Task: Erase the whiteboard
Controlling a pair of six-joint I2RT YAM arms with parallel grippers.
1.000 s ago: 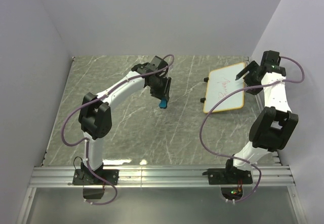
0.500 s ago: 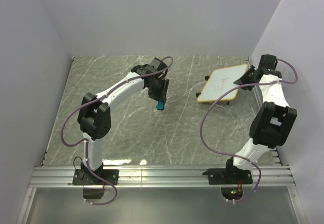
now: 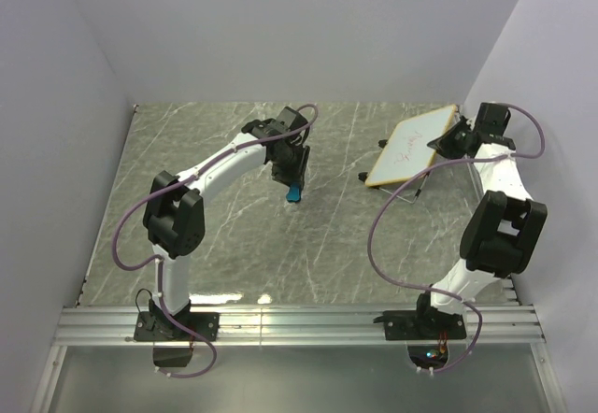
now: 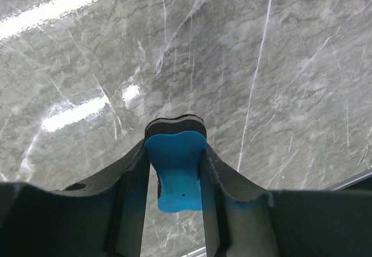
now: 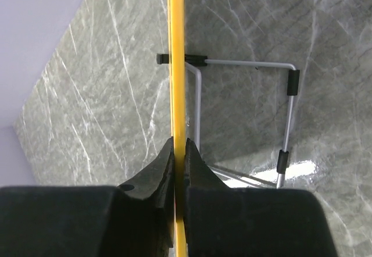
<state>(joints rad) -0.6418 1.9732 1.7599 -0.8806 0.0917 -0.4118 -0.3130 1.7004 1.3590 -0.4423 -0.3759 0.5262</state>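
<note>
Over the marble table, the whiteboard is being held tilted at far right, edge pinched by the right gripper. A blue eraser is being squeezed by the left gripper, well apart.

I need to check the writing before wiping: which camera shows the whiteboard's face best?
Top external: the whiteboard is tilted, white face and red scribble showing, one edge pinched by the right gripper. The right wrist view sees it edge-on with its wire stand; the left wrist view shows the blue eraser instead.
</note>
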